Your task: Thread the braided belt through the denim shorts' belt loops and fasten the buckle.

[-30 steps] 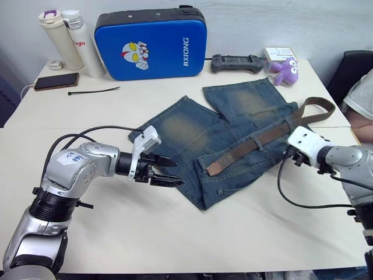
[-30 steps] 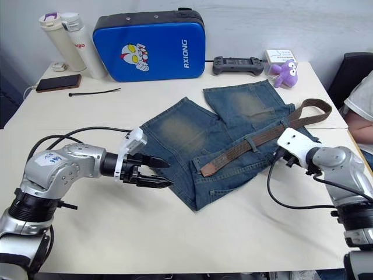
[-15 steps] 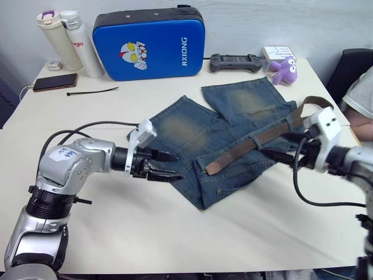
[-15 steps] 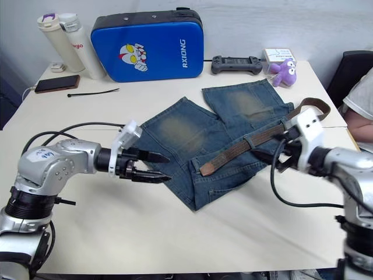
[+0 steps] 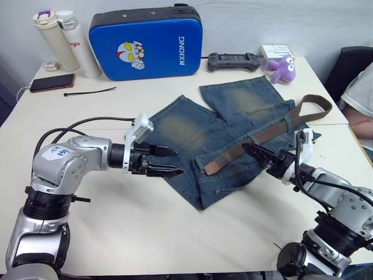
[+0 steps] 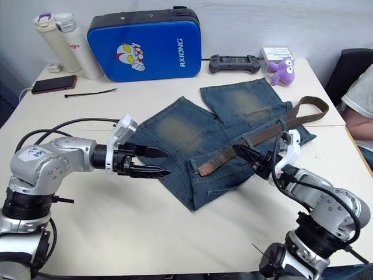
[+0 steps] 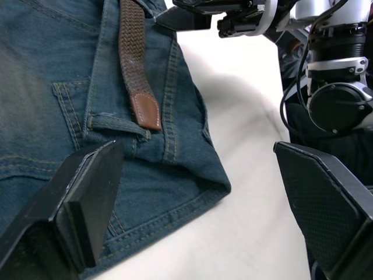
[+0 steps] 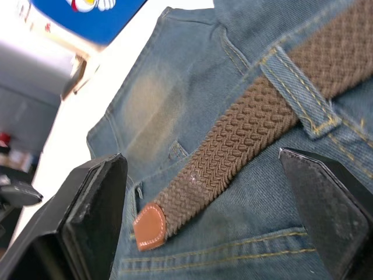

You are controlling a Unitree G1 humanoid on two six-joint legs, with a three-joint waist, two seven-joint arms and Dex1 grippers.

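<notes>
Silver arms, black cables, black-fingered left hand (image 5: 166, 161) (white bracket)

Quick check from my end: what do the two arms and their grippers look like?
Both arms are silver-grey metal with black joints and looping black cables. The left gripper and right gripper each have two black fingers on a white mount. A handwritten white label sits on the left arm.
</notes>
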